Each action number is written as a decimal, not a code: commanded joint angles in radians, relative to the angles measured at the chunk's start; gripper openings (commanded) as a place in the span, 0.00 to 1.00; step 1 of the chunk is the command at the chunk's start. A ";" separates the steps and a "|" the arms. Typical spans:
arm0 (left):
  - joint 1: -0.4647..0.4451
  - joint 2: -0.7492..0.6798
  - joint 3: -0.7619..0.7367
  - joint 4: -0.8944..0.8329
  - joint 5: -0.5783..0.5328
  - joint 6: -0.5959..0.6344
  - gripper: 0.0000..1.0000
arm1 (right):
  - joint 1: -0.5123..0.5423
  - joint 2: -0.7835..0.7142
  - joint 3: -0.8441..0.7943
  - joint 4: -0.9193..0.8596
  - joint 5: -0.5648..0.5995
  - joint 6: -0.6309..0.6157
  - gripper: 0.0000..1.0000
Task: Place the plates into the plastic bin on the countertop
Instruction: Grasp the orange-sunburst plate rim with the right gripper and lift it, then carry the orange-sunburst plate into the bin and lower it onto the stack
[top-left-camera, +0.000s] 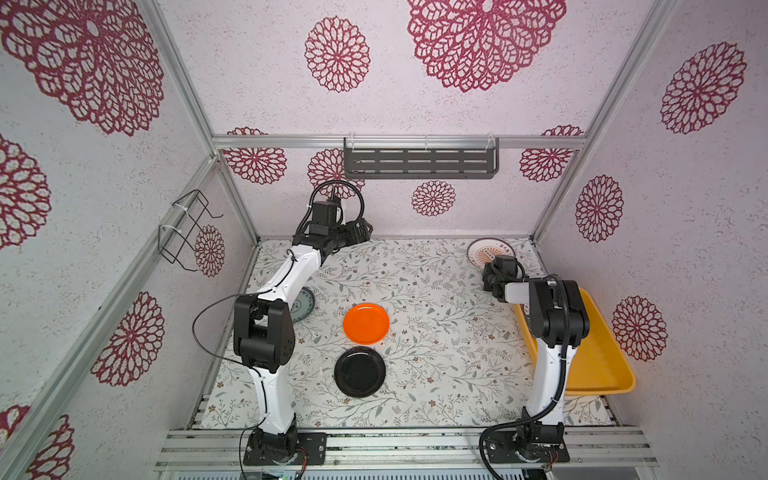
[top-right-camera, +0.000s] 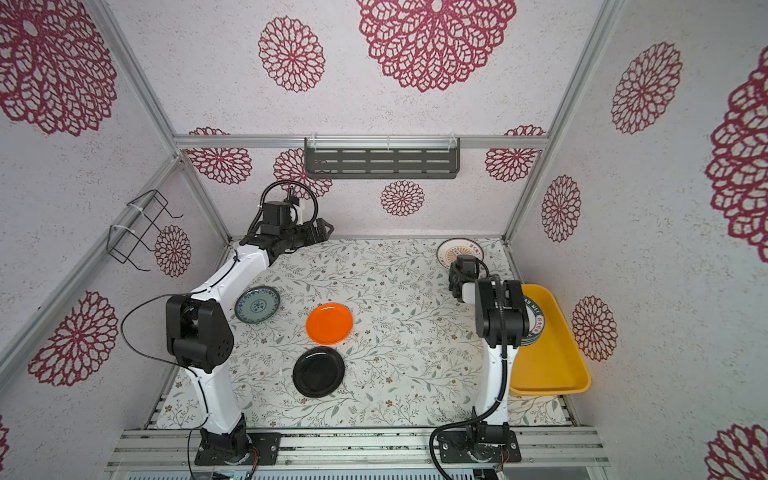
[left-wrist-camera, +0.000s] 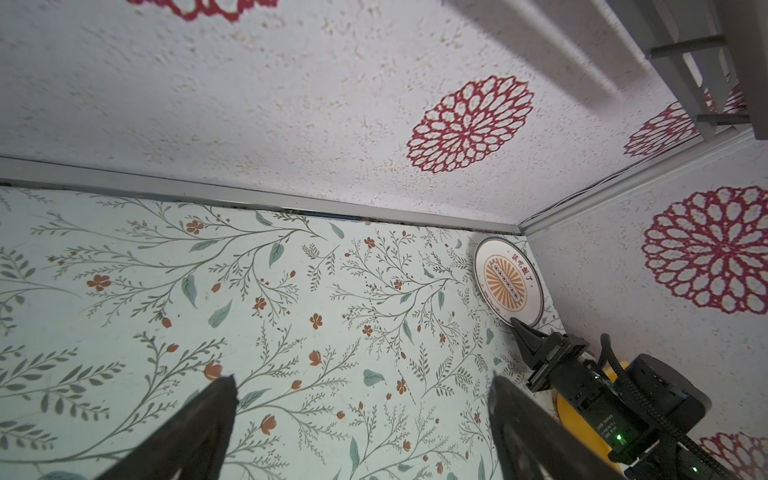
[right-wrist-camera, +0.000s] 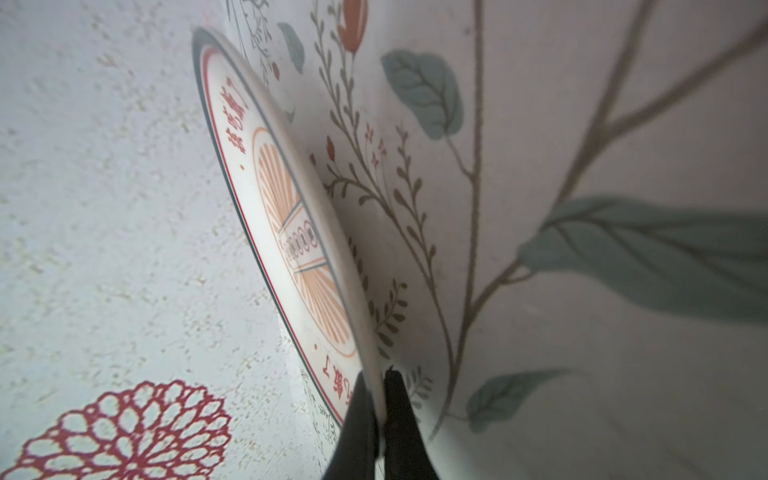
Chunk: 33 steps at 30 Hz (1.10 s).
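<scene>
Upper right in a top view, the right end effector (right-wrist-camera: 380, 395) pinched the rim of the sunburst plate (top-left-camera: 487, 249); the left end effector (left-wrist-camera: 363, 380) hung open. Lifting might slip that shallow edge-grip.

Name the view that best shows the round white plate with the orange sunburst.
Left wrist view: the round white sunburst plate lies nearly whole, pattern clear. Both top views show it small, partly behind the right hand. Right wrist view: edge-on.
</scene>
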 joint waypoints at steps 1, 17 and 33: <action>0.006 -0.052 -0.012 0.022 0.019 0.024 0.97 | -0.002 -0.069 -0.013 -0.027 0.009 -0.090 0.00; -0.036 -0.130 -0.119 0.086 0.076 0.007 0.97 | 0.006 -0.324 -0.065 -0.062 -0.131 -0.232 0.00; -0.145 -0.169 -0.152 -0.029 0.102 0.072 0.97 | -0.084 -0.739 -0.224 -0.368 -0.150 -0.414 0.00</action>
